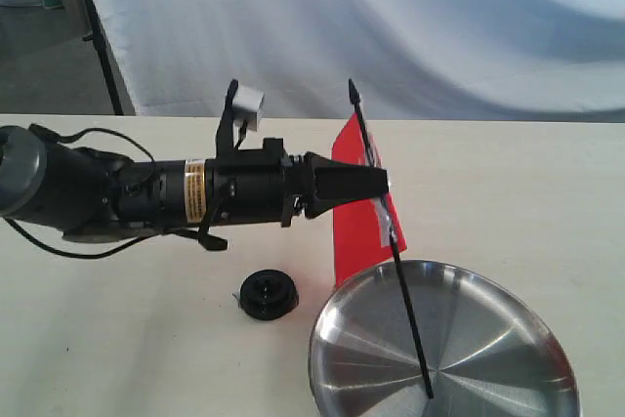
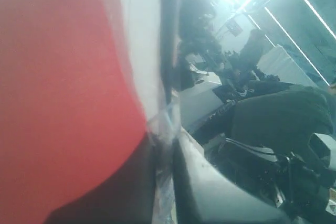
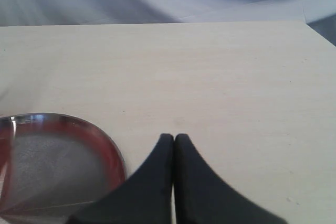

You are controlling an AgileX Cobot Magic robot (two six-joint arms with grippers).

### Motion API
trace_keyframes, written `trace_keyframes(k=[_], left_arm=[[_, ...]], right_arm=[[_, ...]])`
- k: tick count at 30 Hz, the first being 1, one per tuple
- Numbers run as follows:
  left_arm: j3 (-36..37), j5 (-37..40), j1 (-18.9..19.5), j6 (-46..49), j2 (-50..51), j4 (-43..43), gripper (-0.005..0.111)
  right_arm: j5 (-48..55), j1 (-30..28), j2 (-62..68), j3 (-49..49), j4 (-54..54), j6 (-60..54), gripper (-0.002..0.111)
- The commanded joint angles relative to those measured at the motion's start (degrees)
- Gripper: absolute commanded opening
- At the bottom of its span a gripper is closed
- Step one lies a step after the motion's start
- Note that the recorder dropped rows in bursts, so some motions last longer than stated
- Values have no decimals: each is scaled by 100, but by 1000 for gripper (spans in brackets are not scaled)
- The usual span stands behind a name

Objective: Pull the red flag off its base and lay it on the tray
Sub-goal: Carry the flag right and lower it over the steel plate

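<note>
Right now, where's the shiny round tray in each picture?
Exterior view: the tray sits at the bottom, right of middle; the lower pole end of the red flag shows against it.
Left wrist view: the tray is not in it; the red flag fills much of the picture.
Right wrist view: part of the tray shows beside the right gripper.
Shared landmark: the pale table is in the exterior and right wrist views; the flag links the exterior and left wrist views.

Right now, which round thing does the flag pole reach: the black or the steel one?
The steel tray: the pole of the red flag ends over its middle. The small black base lies apart, holding nothing.
</note>
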Motion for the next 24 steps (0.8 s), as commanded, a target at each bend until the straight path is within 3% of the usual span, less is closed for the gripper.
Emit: trace_keyframes(k=[1, 9, 17, 24], left_arm=[[-420, -80, -82, -376, -227, 196, 0], [-1074, -80, -519, -838, -468, 593, 0], [-1134, -80, -1049, -1262, -643, 770, 0], [-1098, -80, -1140, -2086, -595, 1107, 0]], right_arm=[[35, -17, -23, -7, -16, -18, 0], [35, -17, -23, -7, -16, -18, 0], [35, -17, -23, -7, -16, -18, 0], [35, -17, -23, -7, -16, -18, 0]])
